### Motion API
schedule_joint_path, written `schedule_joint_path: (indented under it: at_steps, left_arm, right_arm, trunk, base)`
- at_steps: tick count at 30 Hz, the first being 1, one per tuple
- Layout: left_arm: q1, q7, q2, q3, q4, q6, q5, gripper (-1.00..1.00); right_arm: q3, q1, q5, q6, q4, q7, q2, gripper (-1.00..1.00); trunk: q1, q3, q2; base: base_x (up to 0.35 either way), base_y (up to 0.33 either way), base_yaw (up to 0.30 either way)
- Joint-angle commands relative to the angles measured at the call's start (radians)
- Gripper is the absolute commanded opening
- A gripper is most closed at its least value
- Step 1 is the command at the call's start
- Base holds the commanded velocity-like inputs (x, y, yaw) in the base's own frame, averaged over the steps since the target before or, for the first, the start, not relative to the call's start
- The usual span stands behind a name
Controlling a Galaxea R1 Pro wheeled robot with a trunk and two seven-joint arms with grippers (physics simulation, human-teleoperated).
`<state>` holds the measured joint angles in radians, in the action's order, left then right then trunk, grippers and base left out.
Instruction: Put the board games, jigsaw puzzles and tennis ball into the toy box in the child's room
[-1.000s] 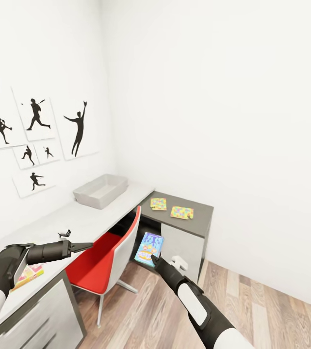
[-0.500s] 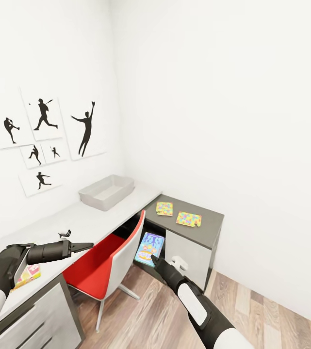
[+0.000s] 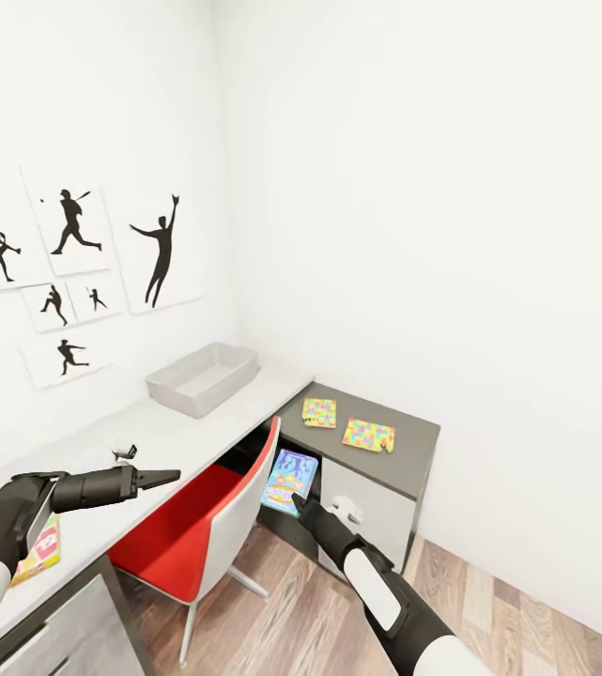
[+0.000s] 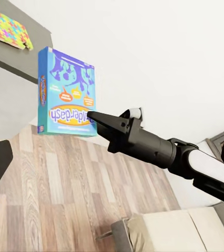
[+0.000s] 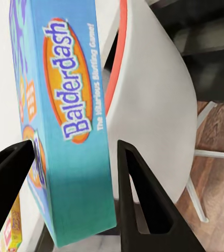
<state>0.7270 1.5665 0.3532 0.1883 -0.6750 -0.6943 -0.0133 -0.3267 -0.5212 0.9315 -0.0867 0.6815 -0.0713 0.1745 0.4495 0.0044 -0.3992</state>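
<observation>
Head view: the right gripper (image 3: 298, 505) holds a blue Balderdash board game (image 3: 289, 481) upright beside the red chair (image 3: 208, 512), which stands between it and the white desk (image 3: 164, 437). The toy box (image 3: 203, 377) sits far back on that desk; two jigsaw puzzles (image 3: 319, 412) lie on the dark side table (image 3: 411, 453). The left gripper (image 3: 167, 477) hovers over the desk, its fingers wide apart.

Left wrist view: open wood floor (image 4: 59, 199) lies below the held box.

Right wrist view: the fingers (image 5: 138, 194) clamp the box's narrow edge.
</observation>
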Motion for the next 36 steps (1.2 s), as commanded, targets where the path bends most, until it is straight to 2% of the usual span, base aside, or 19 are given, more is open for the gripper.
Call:
schedule_joint_path:
  at_steps: [1,9,22,31,34,36]
  left_arm:
    - [0.000,0.004,0.000,0.001,0.000,-0.010,-0.002,1.00]
    - [0.000,0.004,0.003,0.001,0.000,-0.010,0.000,1.00]
    - [0.000,0.004,0.005,0.002,0.000,-0.010,0.000,1.00]
    - [0.000,0.004,0.008,0.007,0.000,-0.010,-0.002,1.00]
    - [0.000,0.004,0.008,0.009,0.000,-0.009,-0.002,1.00]
    - [0.000,0.004,0.009,0.009,0.000,-0.009,-0.002,1.00]
  right_arm:
    - [0.000,0.000,0.007,-0.003,0.001,-0.002,0.000,-1.00]
    - [0.000,0.003,0.006,-0.021,0.080,0.008,0.000,-1.00]
    - [0.000,0.000,0.005,-0.039,0.089,0.010,0.000,-1.00]
    - [0.014,-0.006,0.008,-0.185,0.141,0.012,0.000,-1.00]
    - [0.020,-0.046,0.010,-0.251,0.170,0.039,0.000,-1.00]
    - [0.024,-0.087,0.015,-0.324,0.181,0.083,0.000,-1.00]
  trunk:
    - [0.000,0.000,-0.001]
    - [0.000,0.000,-0.001]
    - [0.000,0.000,-0.001]
    - [0.000,0.000,-0.001]
    - [0.000,0.000,-0.001]
    - [0.000,0.000,-0.001]
  base:
    - [0.056,0.000,0.000]
    - [0.015,0.000,0.000]
    - [0.000,0.000,0.000]
    - [0.000,0.000,0.000]
    - [0.000,0.000,0.000]
    - [0.000,0.000,0.000]
